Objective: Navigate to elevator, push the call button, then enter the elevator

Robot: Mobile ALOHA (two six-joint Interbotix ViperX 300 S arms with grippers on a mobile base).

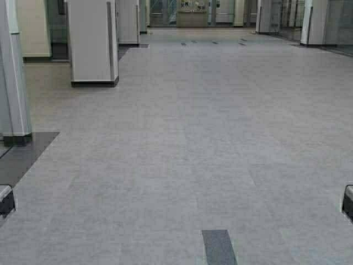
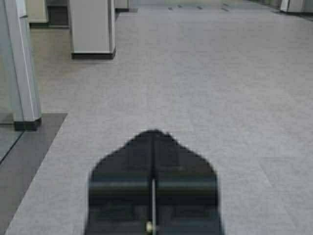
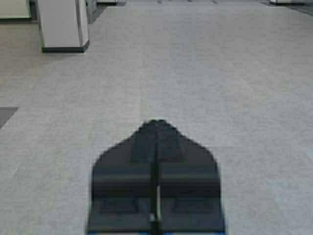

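No elevator doors and no call button show in any view; both are out of view. I look down a wide hall with a grey tiled floor (image 1: pixel 209 138). My left gripper (image 2: pixel 154 132) is shut and empty, held well above the floor, pointing forward; only a corner of that arm (image 1: pixel 5 200) shows at the high view's left edge. My right gripper (image 3: pixel 156 122) is shut and empty too, with a corner of that arm (image 1: pixel 348 201) at the right edge.
A square white pillar (image 1: pixel 92 43) with a dark base stands ahead on the left. A nearer grey pillar (image 1: pixel 14 83) stands at the far left on a dark floor strip (image 1: pixel 25 157). More pillars (image 1: pixel 315 22) line the right. A counter (image 1: pixel 192 18) closes the far end.
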